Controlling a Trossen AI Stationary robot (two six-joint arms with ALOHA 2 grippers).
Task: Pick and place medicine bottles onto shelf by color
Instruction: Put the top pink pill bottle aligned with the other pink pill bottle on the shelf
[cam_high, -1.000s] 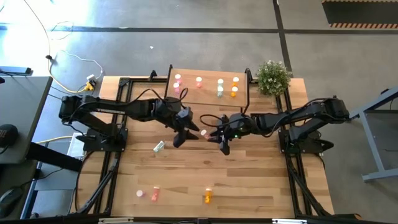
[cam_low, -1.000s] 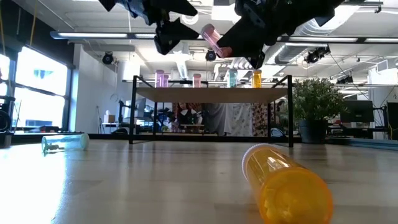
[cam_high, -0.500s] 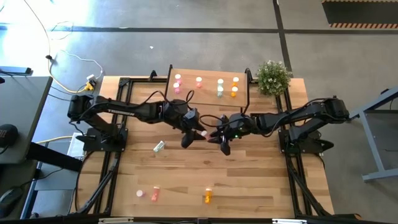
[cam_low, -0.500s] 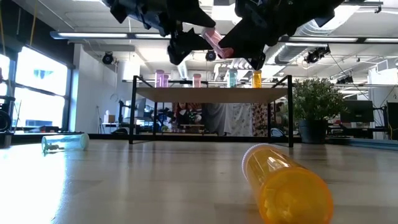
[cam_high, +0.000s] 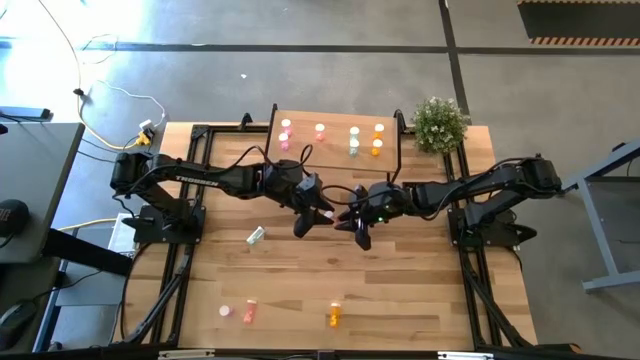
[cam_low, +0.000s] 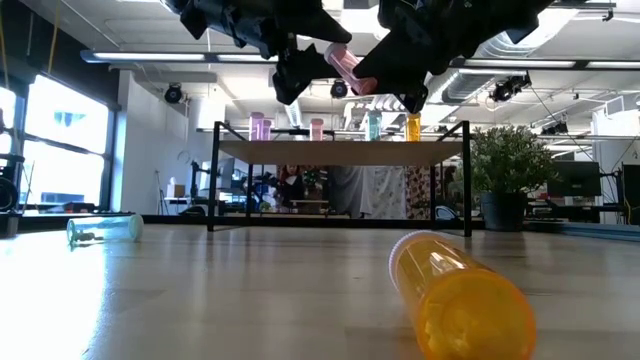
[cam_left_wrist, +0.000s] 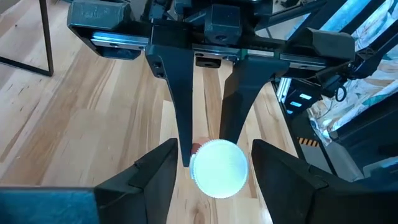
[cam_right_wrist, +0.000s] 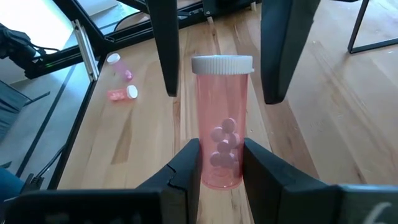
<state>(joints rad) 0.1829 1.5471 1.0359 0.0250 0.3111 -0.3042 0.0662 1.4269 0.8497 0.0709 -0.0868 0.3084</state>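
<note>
Left gripper (cam_high: 309, 211) now closer around right gripper's (cam_high: 345, 216) unlabelled pink bottle (cam_right_wrist: 221, 146).

Open-plan robotics lab or workshop.
Polished grey concrete floor (cam_high: 300, 70), exposed ceiling ducts (cam_low: 560, 75), monitors on desks (cam_low: 578, 180), wood-plank workbench (cam_high: 400, 290).

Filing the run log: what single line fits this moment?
stage: mid-air handover | right tool: shut on pink translucent bottle | left tool: open around white cap | wooden shelf: unreached
</note>
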